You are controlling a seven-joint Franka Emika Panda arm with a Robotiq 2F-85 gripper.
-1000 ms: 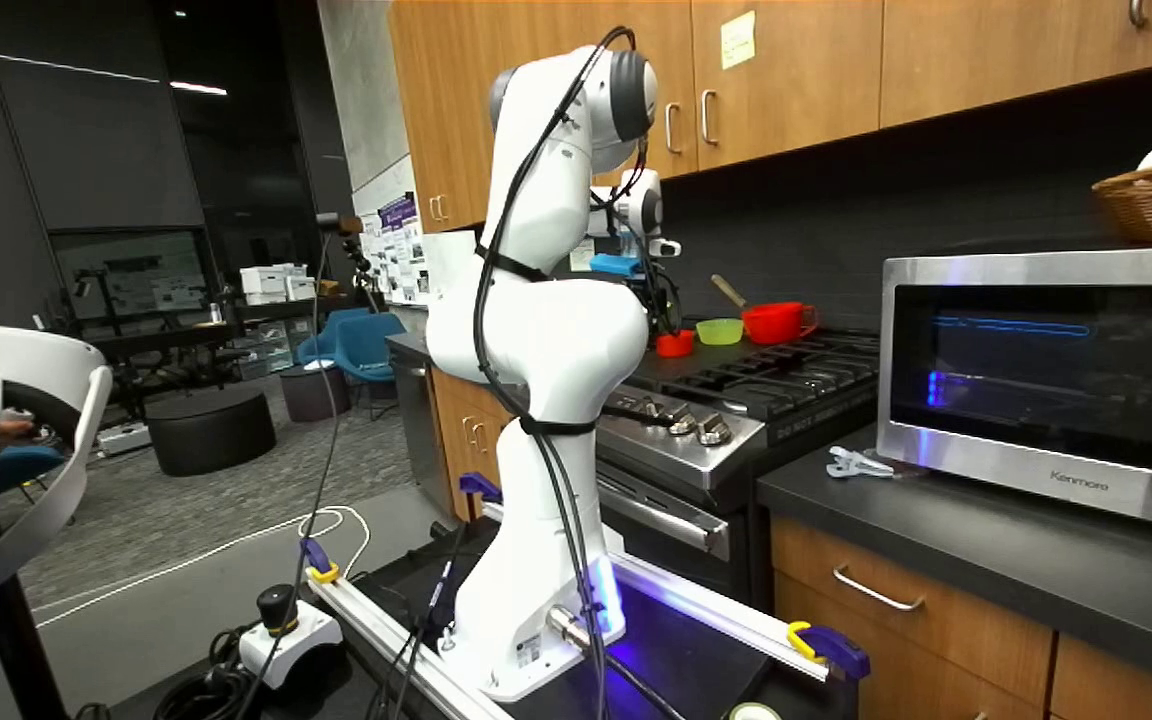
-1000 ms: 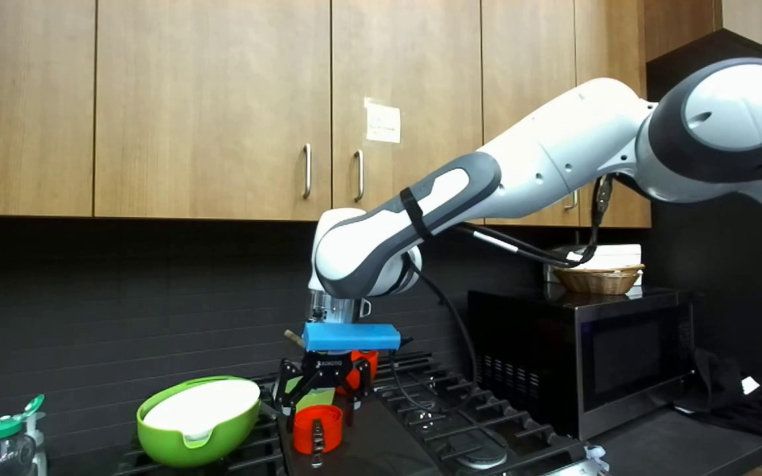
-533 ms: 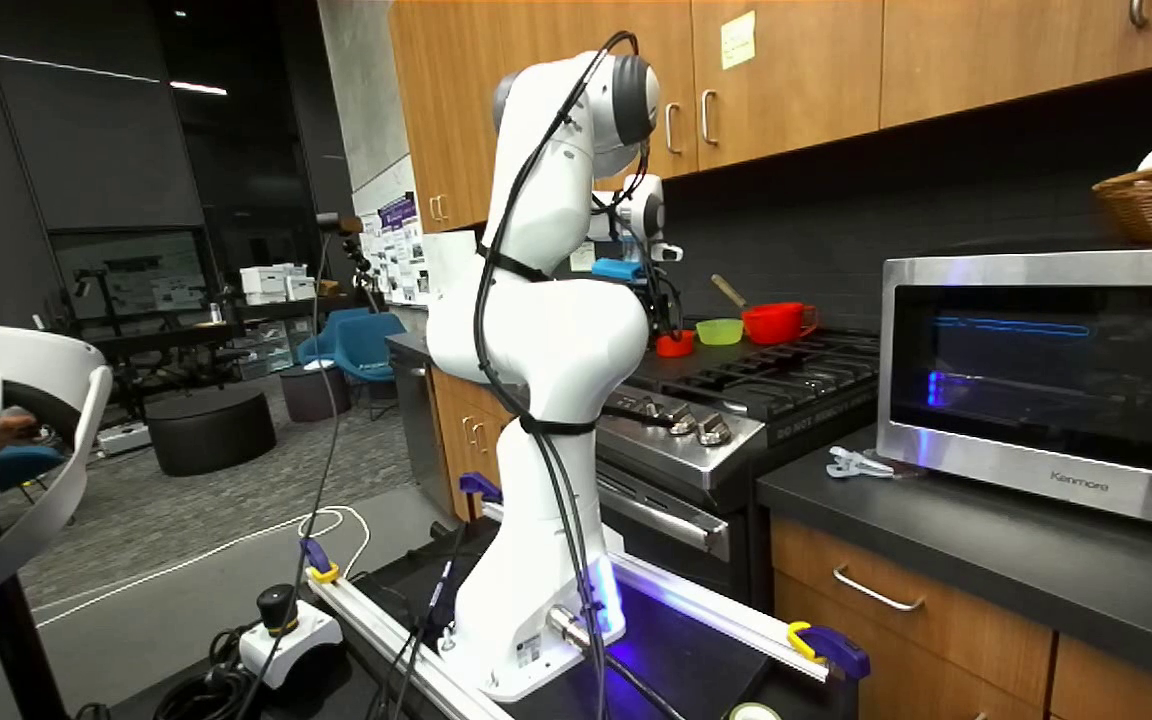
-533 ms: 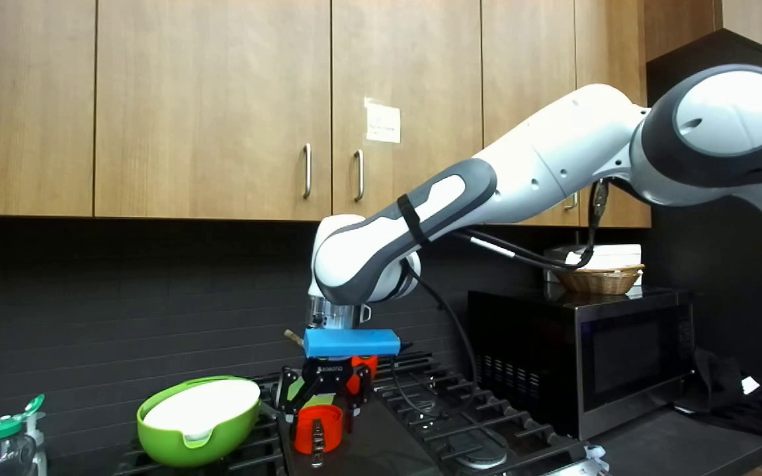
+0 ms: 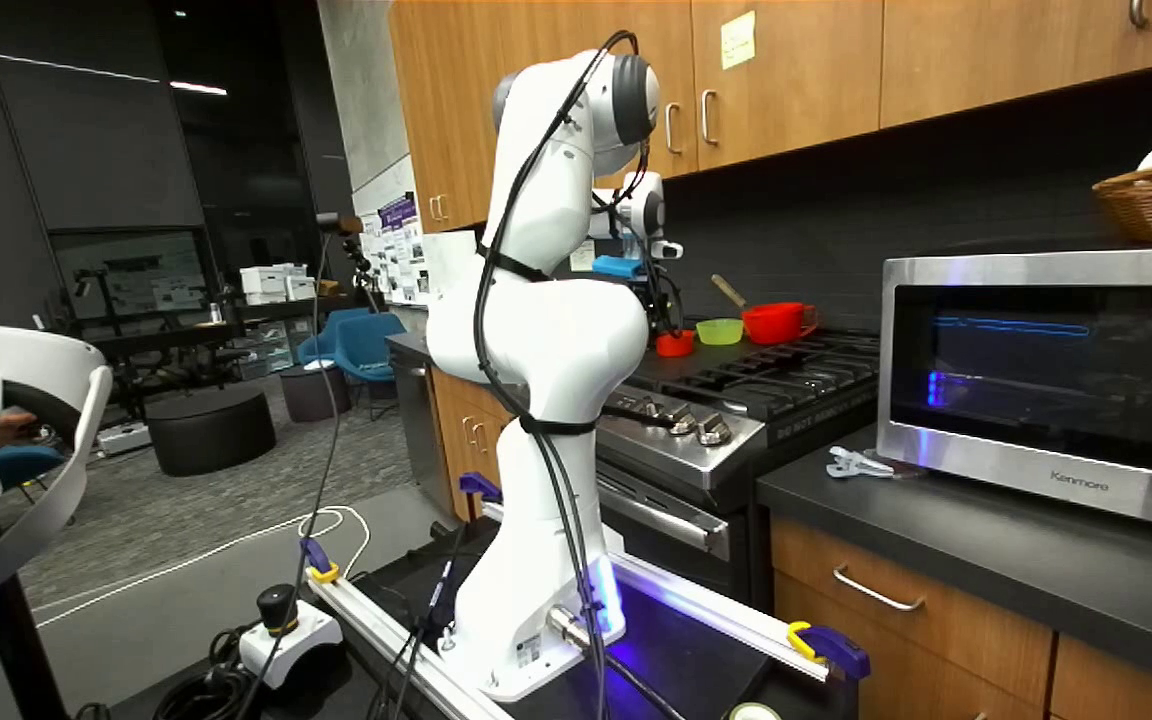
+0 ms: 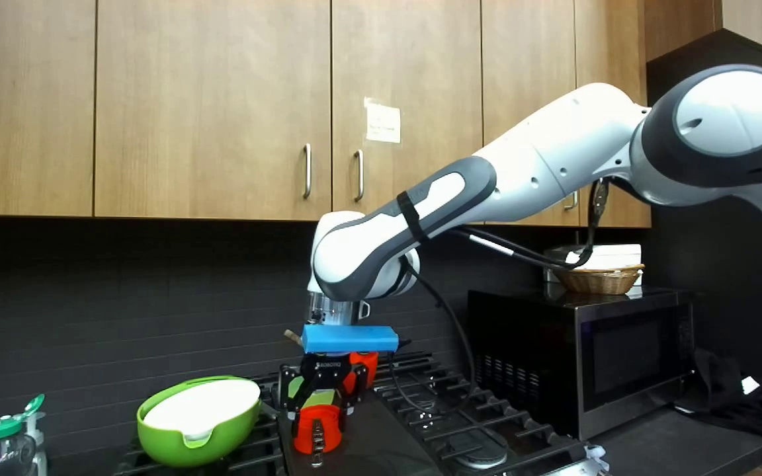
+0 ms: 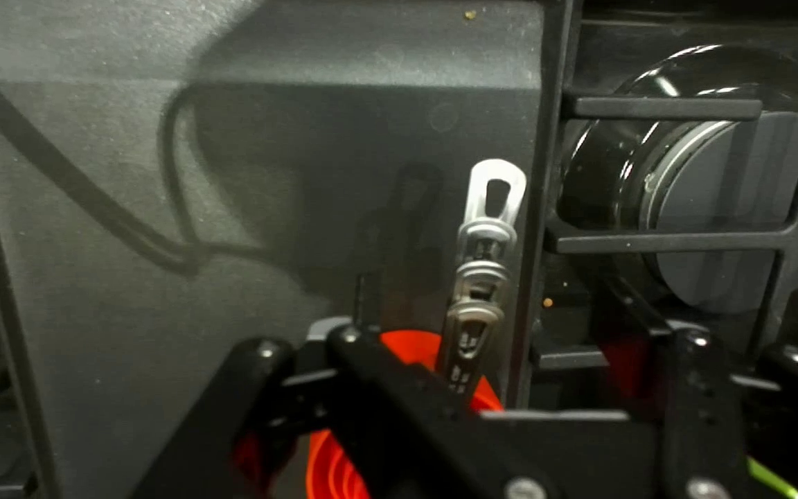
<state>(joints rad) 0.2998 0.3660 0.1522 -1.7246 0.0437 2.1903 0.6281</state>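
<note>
My gripper (image 6: 320, 408) points down over a small red cup (image 6: 318, 431), its two fingers standing apart at the sides of the rim. Whether either finger touches the cup, I cannot tell. In the wrist view the dark linkage covers much of the red cup (image 7: 335, 468), whose inside shows nested rings. A set of metal measuring spoons (image 7: 485, 242) lies across the cup's edge and onto the dark cover plate (image 7: 115, 312). Just behind the gripper are a light green bowl (image 5: 719, 331) and a red pot (image 5: 774, 323); a wooden handle (image 5: 728, 290) rises near the pot.
Stove grates (image 6: 487, 430) flank the cover plate. A large green bowl (image 6: 196, 433) with a white one inside stands to one side, near a green-capped bottle (image 6: 7, 443). A microwave (image 6: 632, 357) stands across the stove, and wooden cabinets (image 6: 215, 106) hang above.
The gripper came down a little toward the red cup, then rose slightly. Its fingers have drawn somewhat closer together. The cup and spoons look unmoved.
</note>
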